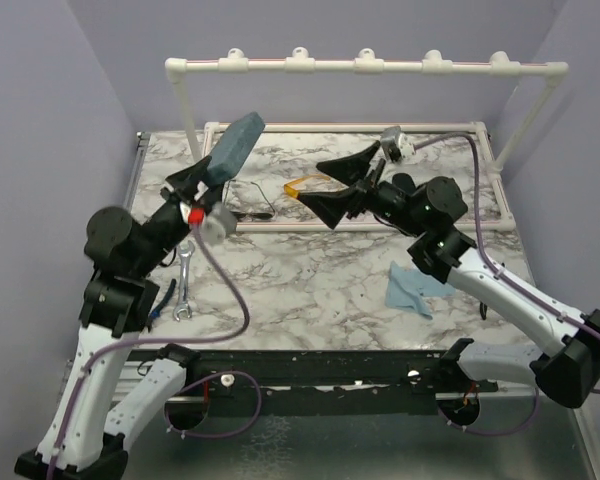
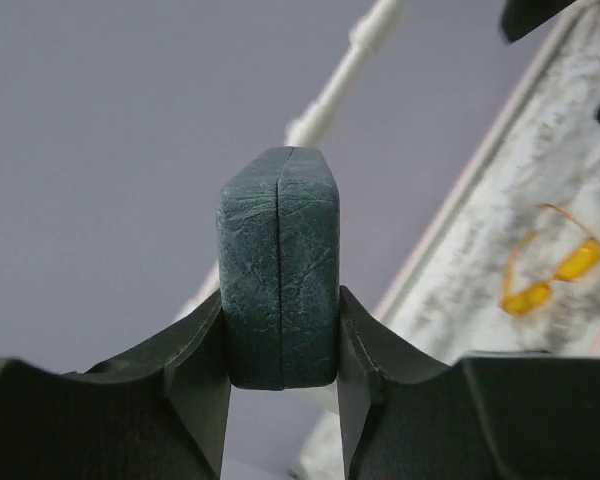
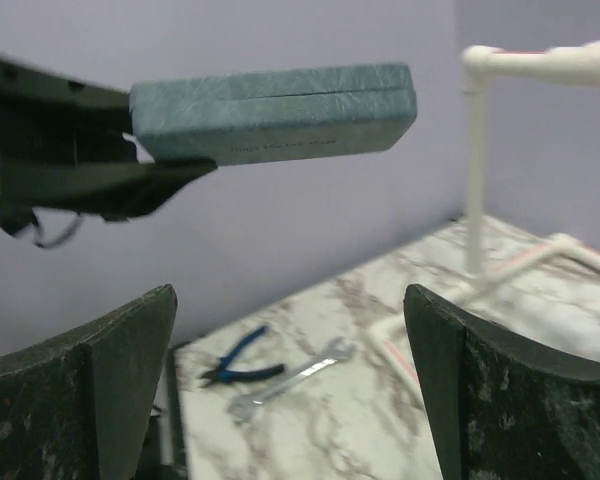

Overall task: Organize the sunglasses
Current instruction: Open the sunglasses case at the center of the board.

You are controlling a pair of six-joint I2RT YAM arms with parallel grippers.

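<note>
Nearest me, the left hand (image 1: 212, 178) clamps one end of the grey-blue glasses case (image 1: 238, 140), held off the counter (image 1: 310, 290) with its long axis slanting up toward the white pipe rack (image 1: 365, 66). The right hand (image 1: 337, 183) gapes wide, holding nothing. Both pairs lie inside the rack's base frame. The yellow-orange sunglasses (image 1: 302, 185) sit just left of that open hand, which looks the nearer one, and a finger partly hides them. The dark wire sunglasses (image 1: 248, 203) lie just right of the left hand, mostly visible.
</note>
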